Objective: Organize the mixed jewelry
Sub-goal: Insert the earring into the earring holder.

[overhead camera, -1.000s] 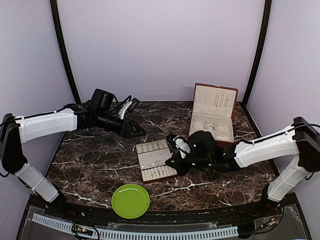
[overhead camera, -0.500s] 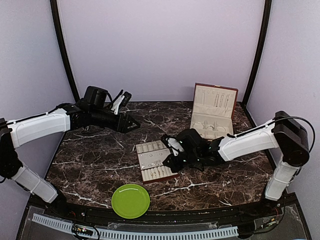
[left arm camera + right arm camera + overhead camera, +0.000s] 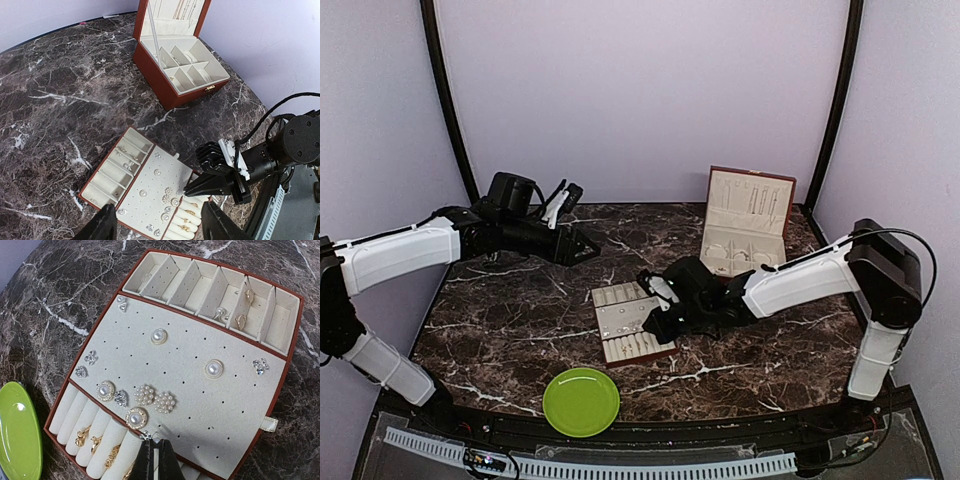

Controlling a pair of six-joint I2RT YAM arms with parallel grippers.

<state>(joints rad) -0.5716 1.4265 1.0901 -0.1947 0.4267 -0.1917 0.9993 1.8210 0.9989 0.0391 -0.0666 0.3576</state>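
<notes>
Black right fingers (image 3: 150,460) are fully closed, tips down over the tray (image 3: 225,405) at the border between its perforated panel and the ring rolls. One tiny silvery piece sits right at the tips; whether it is pinched cannot be told. Left fingers (image 3: 106,225) stand partly open and hold nothing. They are raised above the far left part of the counter (image 3: 520,320) and point toward the tray.

Jewelry (image 3: 145,395) lies mostly on the tray, which rests flat near the middle of the counter, closer to the near edge. Pearl and clear-stone studs sit on the panel, gold rings in the rolls, and a few small pieces in the divided row along the opposite side.

Right wrist view only: each piece is distinct, and a thin chain (image 3: 82,289) lies on bare counter just beside a tray corner.

Top view: the pieces are mere specks. Both arms, the green plate (image 3: 581,401) at the near edge and the box (image 3: 745,225) at the far right corner appear together.

Left wrist view: the box is open, its lid upright with chains hanging inside. Divided compartments and a gold clasp on the front wall are visible.
</notes>
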